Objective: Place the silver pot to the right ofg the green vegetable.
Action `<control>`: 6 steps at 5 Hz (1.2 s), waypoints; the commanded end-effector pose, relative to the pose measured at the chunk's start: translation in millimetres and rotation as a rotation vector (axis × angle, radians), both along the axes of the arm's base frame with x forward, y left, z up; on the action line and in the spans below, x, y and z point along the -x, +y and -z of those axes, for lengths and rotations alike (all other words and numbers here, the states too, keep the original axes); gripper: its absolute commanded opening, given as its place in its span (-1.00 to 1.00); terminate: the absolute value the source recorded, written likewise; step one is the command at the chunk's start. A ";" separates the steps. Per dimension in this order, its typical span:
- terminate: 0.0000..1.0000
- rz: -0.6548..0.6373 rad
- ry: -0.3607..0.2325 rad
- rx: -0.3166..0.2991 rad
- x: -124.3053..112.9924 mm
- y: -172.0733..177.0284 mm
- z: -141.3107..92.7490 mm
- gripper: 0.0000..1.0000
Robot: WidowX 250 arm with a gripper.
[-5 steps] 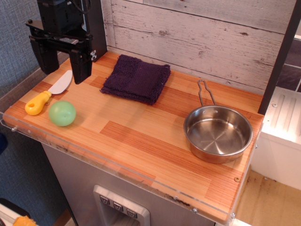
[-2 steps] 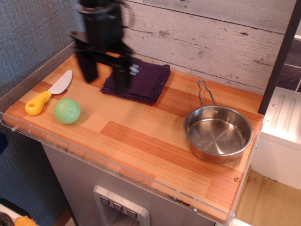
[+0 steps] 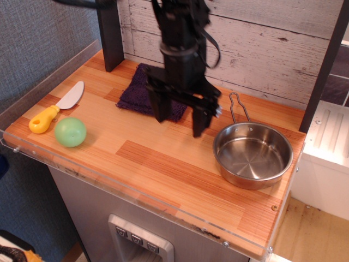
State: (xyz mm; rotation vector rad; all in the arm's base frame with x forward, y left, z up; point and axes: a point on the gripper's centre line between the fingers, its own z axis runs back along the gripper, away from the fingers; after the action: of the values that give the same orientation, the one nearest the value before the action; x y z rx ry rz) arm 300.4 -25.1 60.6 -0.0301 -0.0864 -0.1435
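The silver pot (image 3: 253,154) stands at the right end of the wooden counter, empty, its wire loop handle pointing away toward the back wall. The green vegetable (image 3: 70,132), a small light-green ball, lies near the front left edge. My gripper (image 3: 180,119) hangs open and empty over the middle of the counter, its two black fingers pointing down, just left of the pot and far right of the ball.
A toy knife with a yellow handle (image 3: 50,113) lies at the left edge beside the ball. A dark purple cloth (image 3: 143,90) lies at the back, partly hidden by my arm. A clear lip edges the counter (image 3: 163,164). A white unit (image 3: 330,147) stands to the right.
My gripper has swept from the far left back corner rightward across the cloth to beside the pot. The green ball has shifted slightly. The pot has not moved.
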 end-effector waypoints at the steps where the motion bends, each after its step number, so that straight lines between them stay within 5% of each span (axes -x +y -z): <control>1: -1.00 -0.009 -0.073 0.013 -22.5 -33.6 9.5 1.00; 3: -1.00 0.005 -0.076 0.000 -28.8 -47.2 20.0 1.00; 4: -1.00 -0.004 -0.062 -0.009 -26.9 -45.8 26.5 -1.00; 6: -1.00 -0.010 -0.033 -0.021 -23.3 -43.5 31.1 -1.00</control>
State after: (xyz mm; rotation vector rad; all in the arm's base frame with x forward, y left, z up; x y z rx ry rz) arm 319.9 -67.5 21.7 -0.0100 -0.0963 -0.1221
